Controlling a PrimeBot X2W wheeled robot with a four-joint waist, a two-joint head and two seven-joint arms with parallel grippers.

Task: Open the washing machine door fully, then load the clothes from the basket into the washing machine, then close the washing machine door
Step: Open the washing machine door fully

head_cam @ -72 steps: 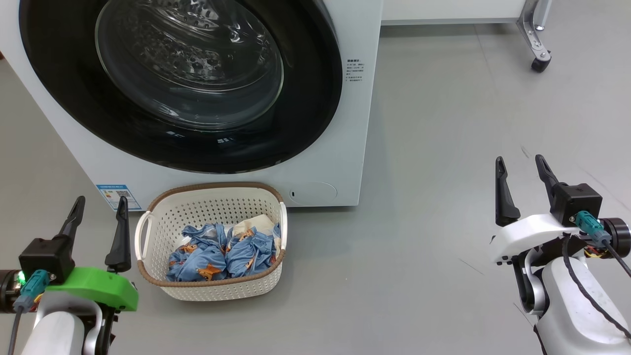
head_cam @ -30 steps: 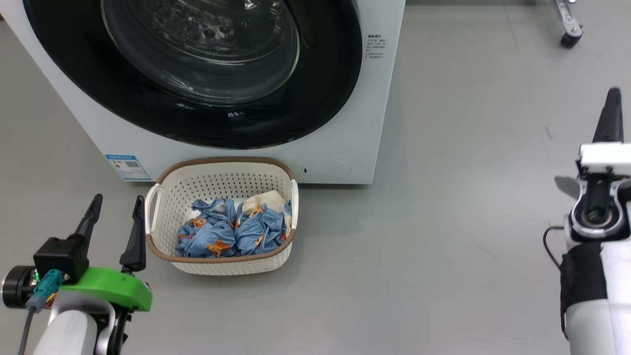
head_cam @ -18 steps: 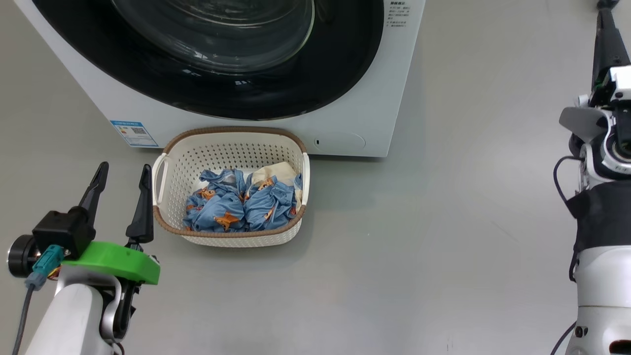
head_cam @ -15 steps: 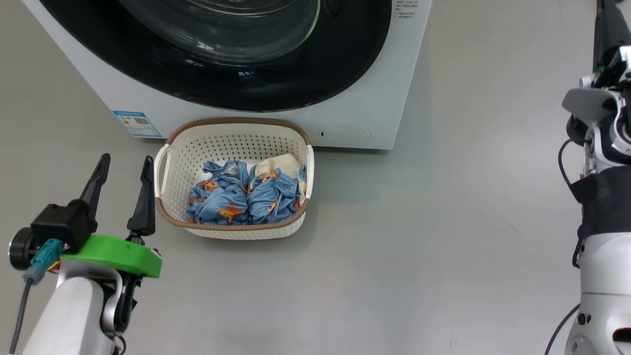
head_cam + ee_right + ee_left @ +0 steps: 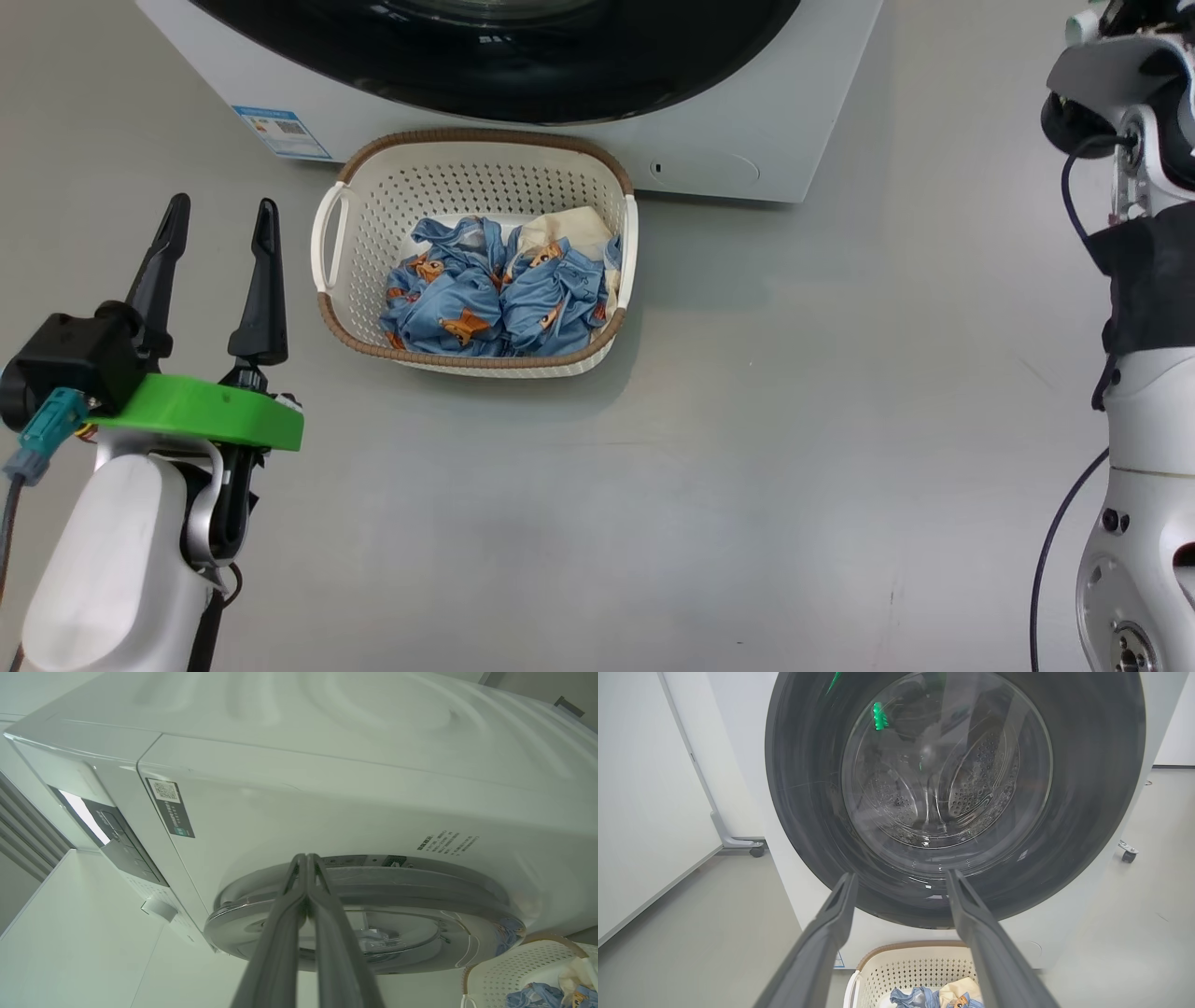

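Task is barely started. The washing machine door (image 5: pixel 1087 788) is shut, its black rim flat against the front of the washing machine (image 5: pixel 794 121), with the steel drum showing through the glass in the left wrist view. So step one, opening the door fully, is not done, and neither are loading and closing.

The basket (image 5: pixel 485 163) sits on the floor (image 5: pixel 747 420) just in front of the machine, below the door; can't tell if it touches the front panel. The clothes (image 5: pixel 504 299) are all in it, a bunched blue heap with a cream piece at the far right. None are out of the basket and none are in the drum.

The left gripper (image 5: pixel 222 203) is on the near left, just left of the basket, fingers spread wide and holding nothing. It points at the door but is well short of it.

The right gripper (image 5: pixel 306 856) has its fingers pressed together, empty, with the tips up at the door's outer edge where the rim meets the white front. Contact is unclear. It looks like the start of prying or hooking the door open.

Left to do: swing the door fully open, move the clothes into the drum, close the door.
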